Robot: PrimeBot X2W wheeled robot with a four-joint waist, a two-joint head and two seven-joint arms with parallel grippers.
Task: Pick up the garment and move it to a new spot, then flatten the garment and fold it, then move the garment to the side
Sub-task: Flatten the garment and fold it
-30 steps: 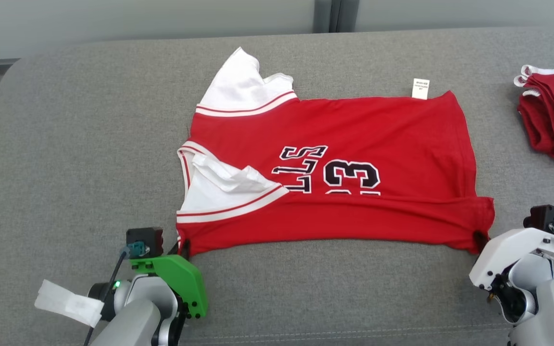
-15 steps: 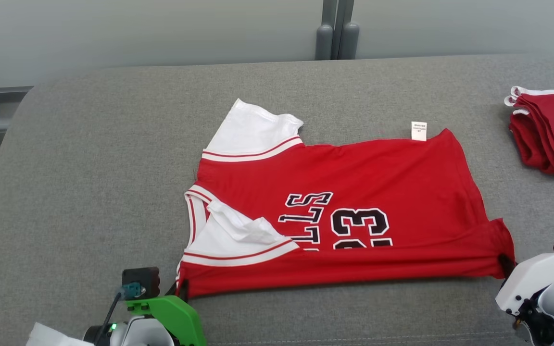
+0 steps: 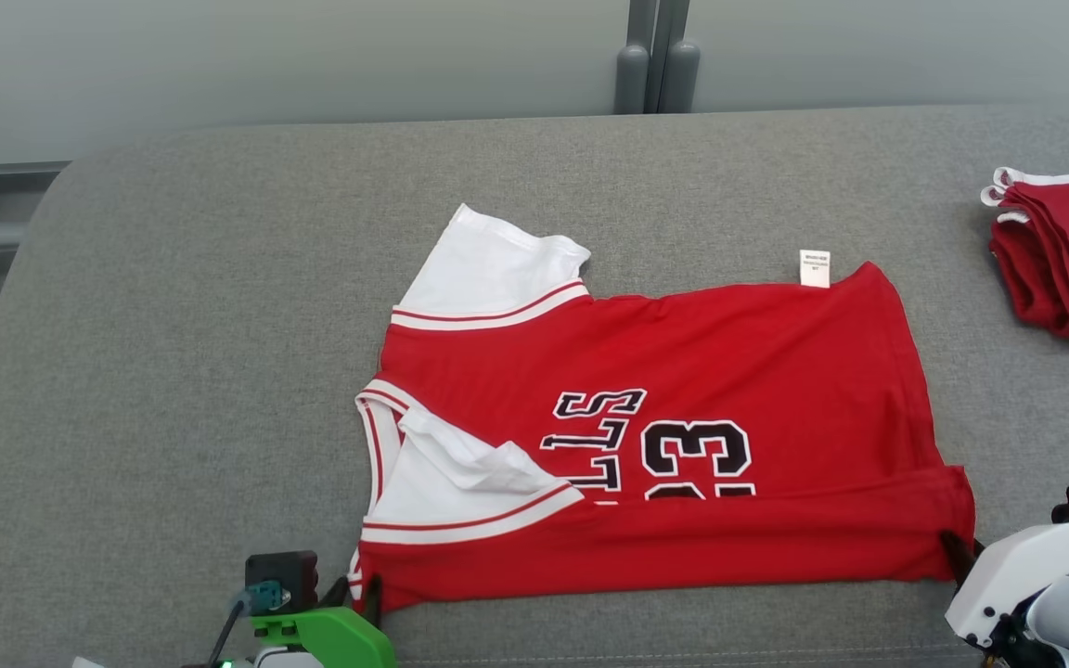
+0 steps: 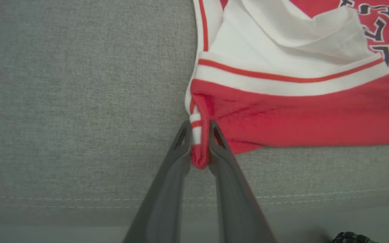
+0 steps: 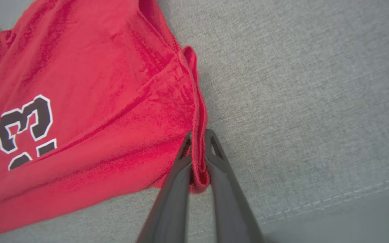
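Note:
A red jersey (image 3: pixel 683 371) with white sleeves and black "23" lettering lies spread on the grey cushion, its near edge folded over. My left gripper (image 3: pixel 360 594) is shut on the jersey's near left corner (image 4: pixel 199 148), the cloth pinched between the dark fingers (image 4: pixel 177 158). My right gripper (image 3: pixel 954 554) is shut on the near right corner (image 5: pixel 199 168), with the red hem squeezed between its fingers (image 5: pixel 181 168). A small white label (image 3: pixel 814 269) sticks out at the jersey's far edge.
A stack of folded red garments (image 3: pixel 1063 260) with white trim lies at the far right of the grey cushion (image 3: pixel 173 371). The cushion's front seam (image 4: pixel 79 199) runs just below both grippers. A grey wall with a post (image 3: pixel 655 56) stands behind.
The camera has tilted, so the whole scene sits lower in the picture. Both grippers have drawn the jersey's near edge toward me, still holding the corners.

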